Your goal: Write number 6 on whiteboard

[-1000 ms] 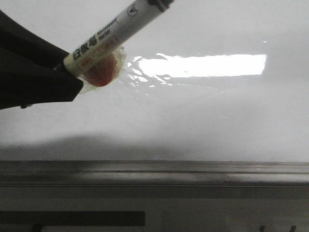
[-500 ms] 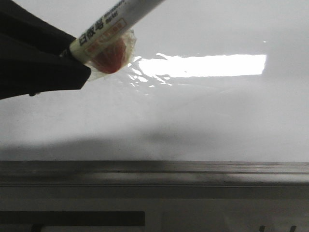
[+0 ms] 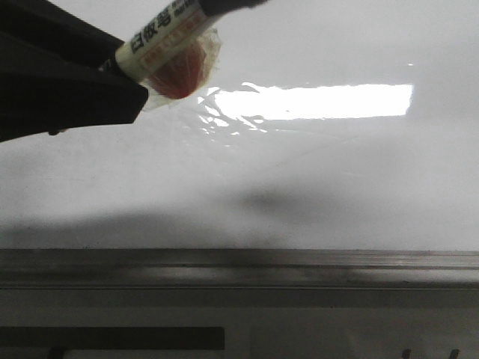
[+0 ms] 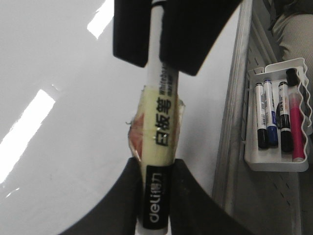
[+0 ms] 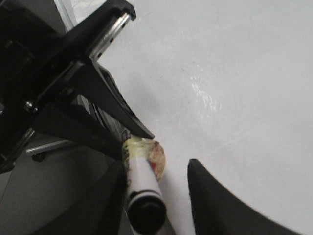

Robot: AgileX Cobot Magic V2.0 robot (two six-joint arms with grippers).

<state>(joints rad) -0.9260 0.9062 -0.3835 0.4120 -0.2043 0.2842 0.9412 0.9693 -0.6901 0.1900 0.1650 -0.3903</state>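
The number 6 is not on the whiteboard [image 3: 337, 187] yet; every bare part of the board that shows is plain white, with only a bright strip of light on it. The left claw [image 4: 156, 166] is pinched tight on the black back end of a marker pen [image 4: 161, 112]. A lump of clear tape with something red inside [image 3: 179, 67] is stuck around the pen just past the fingers. From the left claw the pen runs straight out to the right claw [image 5: 155, 169], so its long way goes from one claw to the other, and in the front view it slants up and to the right. The black far end of the pen [image 5: 145, 210] sits between the right claw's fingers. Those fingers are spread apart, with a white gap beside the pen, so this claw is not holding it. That black end looks like a cap, so I think the cap has to come off before any line can be drawn. The board lies just behind the pen, close to the tape lump, but the writing end is at the right claw. The cap on the writing end is the thing in the way. A grey rail [image 3: 239, 265] runs along the board's edge. Past the rail a white tray of other pens [image 4: 276, 122] sits well apart.
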